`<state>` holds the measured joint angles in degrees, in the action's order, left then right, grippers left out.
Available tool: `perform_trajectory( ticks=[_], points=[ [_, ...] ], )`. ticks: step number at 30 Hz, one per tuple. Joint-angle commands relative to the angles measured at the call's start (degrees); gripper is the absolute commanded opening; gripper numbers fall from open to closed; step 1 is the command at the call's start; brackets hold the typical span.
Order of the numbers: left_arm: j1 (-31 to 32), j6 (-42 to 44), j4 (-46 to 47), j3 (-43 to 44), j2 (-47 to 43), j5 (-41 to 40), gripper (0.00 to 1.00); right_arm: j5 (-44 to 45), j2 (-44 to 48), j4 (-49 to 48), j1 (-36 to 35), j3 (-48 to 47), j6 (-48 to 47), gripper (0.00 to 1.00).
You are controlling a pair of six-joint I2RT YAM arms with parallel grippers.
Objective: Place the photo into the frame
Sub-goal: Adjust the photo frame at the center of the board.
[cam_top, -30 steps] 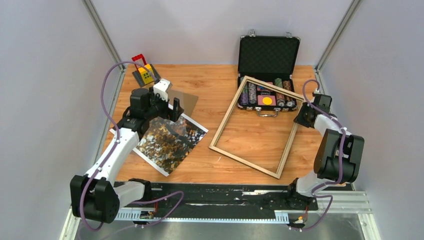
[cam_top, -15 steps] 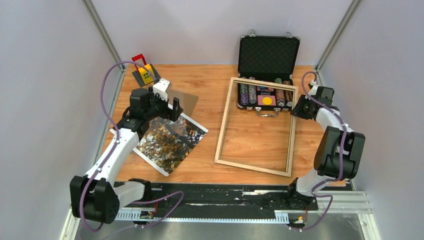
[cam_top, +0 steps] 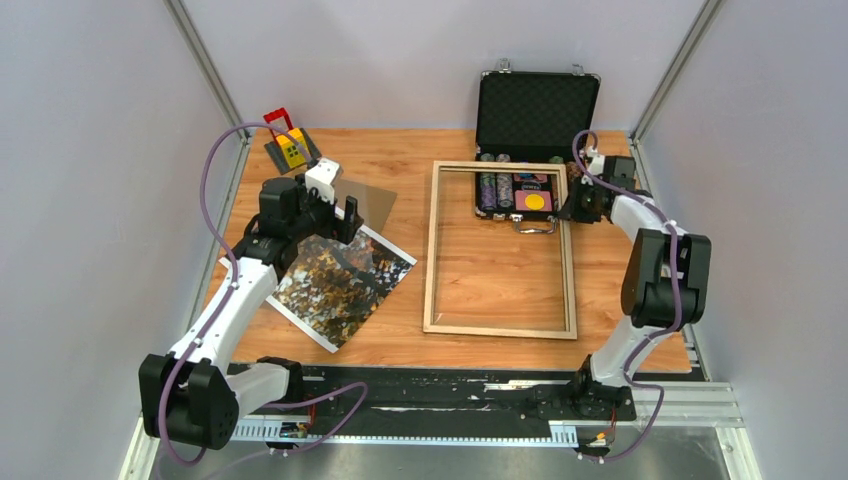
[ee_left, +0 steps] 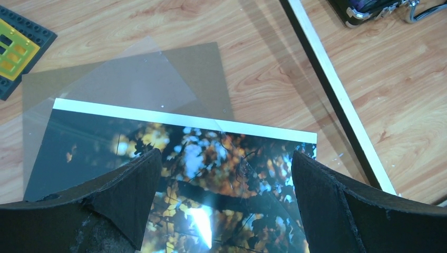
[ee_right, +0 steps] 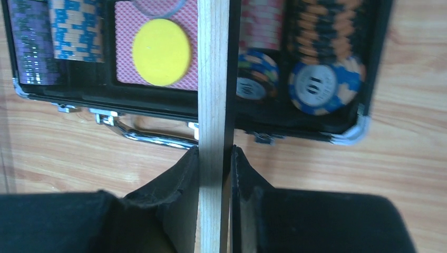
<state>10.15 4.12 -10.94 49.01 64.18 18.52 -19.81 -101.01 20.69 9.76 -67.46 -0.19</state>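
On the wood-grain table, pale grey walls around | I see the glossy photo flat at left | left gripper jaws apart above it | right gripper clamps the thin pale-wood frame

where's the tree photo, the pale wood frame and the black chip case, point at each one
glossy rectangular tree photo (cam_top: pixel 342 286), top external view, middle of the print
thin pale wood rectangular frame (cam_top: pixel 431 250), top external view, its left rail
open black chip case (cam_top: pixel 538 105), top external view, inside of the raised lid
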Motion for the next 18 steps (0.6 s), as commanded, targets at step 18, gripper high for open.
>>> perform_trajectory(
  ticks=[18],
  points=[
    [0.13,5.48,-6.59,5.31,2.93,-11.36,1.0,4.93,-6.64,-1.08,-5.63,-11.99,2.41,0.26]
  ],
)
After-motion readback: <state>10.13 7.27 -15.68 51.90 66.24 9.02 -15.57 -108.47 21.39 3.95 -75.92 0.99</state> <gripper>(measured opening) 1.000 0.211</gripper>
